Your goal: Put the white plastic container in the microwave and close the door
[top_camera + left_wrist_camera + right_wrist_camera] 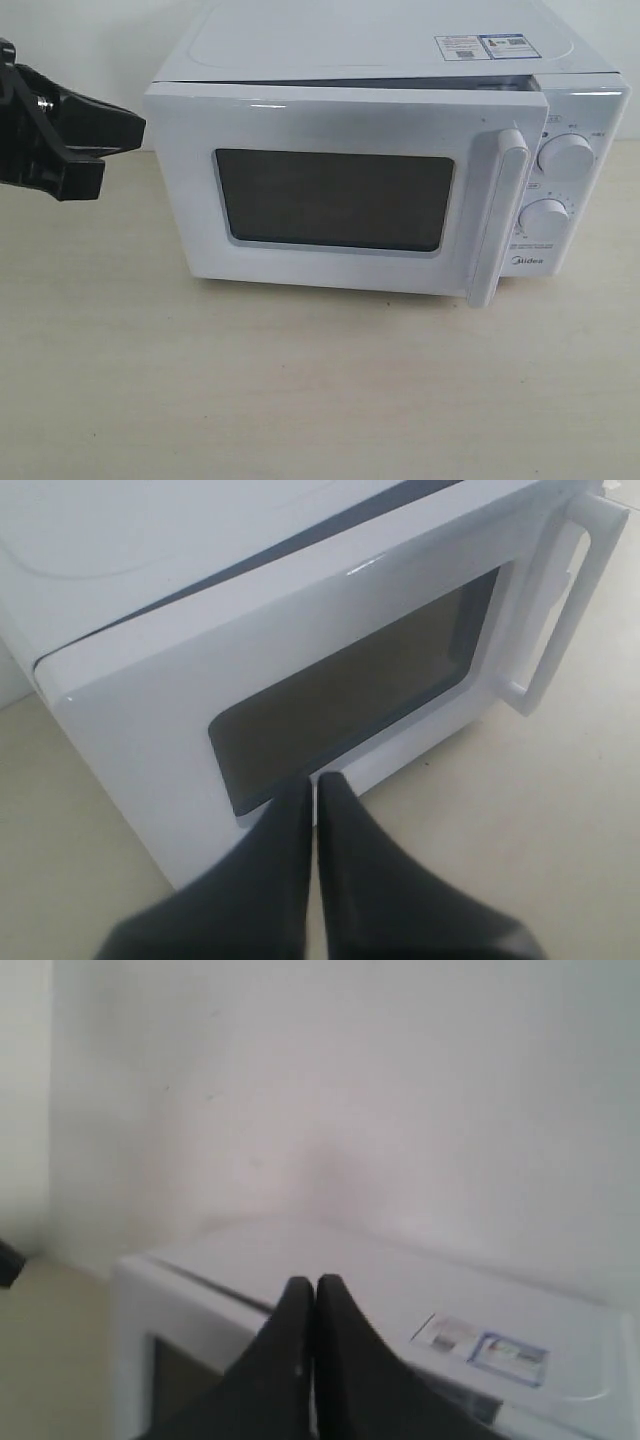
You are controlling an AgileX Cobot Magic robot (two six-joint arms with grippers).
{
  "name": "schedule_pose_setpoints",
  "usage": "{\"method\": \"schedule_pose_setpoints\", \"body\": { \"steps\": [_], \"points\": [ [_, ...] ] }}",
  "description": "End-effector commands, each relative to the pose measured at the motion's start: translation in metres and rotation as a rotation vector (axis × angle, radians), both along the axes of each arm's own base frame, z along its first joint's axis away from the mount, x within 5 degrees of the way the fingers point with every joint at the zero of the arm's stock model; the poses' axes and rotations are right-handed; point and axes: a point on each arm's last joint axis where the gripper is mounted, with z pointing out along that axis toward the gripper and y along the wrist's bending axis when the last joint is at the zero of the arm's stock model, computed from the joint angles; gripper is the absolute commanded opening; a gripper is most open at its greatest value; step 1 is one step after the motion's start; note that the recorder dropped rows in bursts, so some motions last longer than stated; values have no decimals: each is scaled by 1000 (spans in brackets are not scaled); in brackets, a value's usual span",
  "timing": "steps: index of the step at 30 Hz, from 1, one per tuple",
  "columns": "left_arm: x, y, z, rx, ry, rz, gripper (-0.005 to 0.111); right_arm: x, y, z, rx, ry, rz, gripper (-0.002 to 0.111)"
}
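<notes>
Pale bench (pixel 300 400) carrying the boxy white Midea countertop microwave (pixel 380 45) at the exterior view's upper centre and right. Its wide white door with dark window (pixel 340 120) and vertical white bar handle (pixel 500 215) stands slightly ajar, a dark gap along its top edge. The white plastic container appears in no view, so whether it lies behind the window cannot be told. The left arm's black fingers (pixel 290 840), pressed together and empty, sit at the frame's left edge, clear of the door, and the right arm's black fingers (pixel 340 1340), likewise together and empty, point about level toward the microwave from its front right; a flat push near the handle, far from the hinge, probably closes it best.

Pale beige tabletop (pixel 300 400) in front, plain white wall (pixel 400 1090) at the back
</notes>
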Motion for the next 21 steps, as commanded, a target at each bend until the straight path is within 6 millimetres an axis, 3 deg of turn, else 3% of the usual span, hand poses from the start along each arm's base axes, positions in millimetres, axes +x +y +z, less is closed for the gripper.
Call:
{"method": "schedule_pose_setpoints", "body": {
  "steps": [1, 6, 10, 13, 16, 21],
  "points": [
    [-1, 0, -2, -13, 23, -4, 4, 35, 13, -16, -5, 210, 69, 0],
    [-1, -1, -3, -13, 26, -7, 4, 62, 36, -43, -51, 363, 197, 0],
    [-1, -1, -3, -13, 27, -7, 4, 67, 58, -61, -69, 475, 241, 0],
    [-2, -1, -3, -9, 31, -13, 4, 64, 72, -72, -107, 577, 140, 0],
    [-2, -1, -3, -9, 32, -15, 4, 70, 81, -75, -91, 610, 156, 0],
    [-2, -1, -4, -9, 38, -21, 4, 106, 106, -71, -131, 614, 166, 0]
  ]
}}
